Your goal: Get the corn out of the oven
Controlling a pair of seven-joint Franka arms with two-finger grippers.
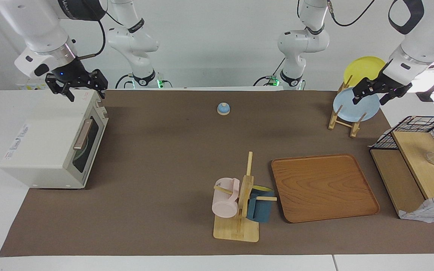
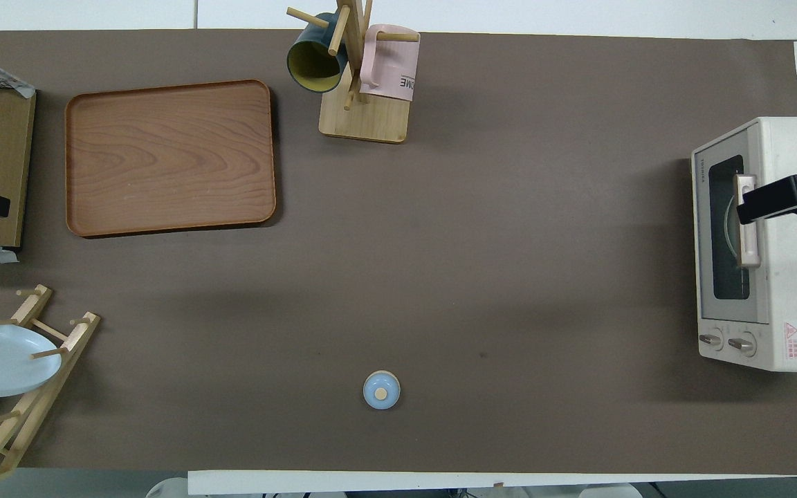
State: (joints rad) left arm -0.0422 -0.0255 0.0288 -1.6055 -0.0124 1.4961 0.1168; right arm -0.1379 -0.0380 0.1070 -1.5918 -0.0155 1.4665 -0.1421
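The brown mat (image 1: 171, 158) covered most of the table, and everything else is placed here against the oven (image 1: 47, 146). That cream-white oven stood at the right arm's end of the table with its dark glass door (image 2: 727, 235) shut and its tan bar handle (image 1: 83, 134) across the front. The corn could not be made out; only a pale curved shape showed faintly through the glass.

The wooden tray (image 1: 322, 186) lay well apart from the oven, toward the left arm's end. The black wire basket (image 1: 424, 126) with its wooden boards stood at that same end, as far from the oven as the table allowed. The plate rack (image 1: 343, 118), holding a blue plate (image 1: 352, 107) and a yellow plate (image 1: 364, 67), stood nearer to the robots than the tray. The mug stand (image 1: 239, 214), carrying a pink mug (image 1: 224, 197) and a dark blue mug (image 1: 260, 209), sat between the oven and the tray, farther from the robots than the oven's front. A small blue knobbed lid (image 1: 223, 108) rested mid-table, close to the robots.

The right gripper (image 1: 75, 84) hung over the oven's top edge nearest the robots, its fingers spread apart and holding nothing. The left gripper (image 1: 377, 92) hung over the plate rack, fingers likewise apart and empty.
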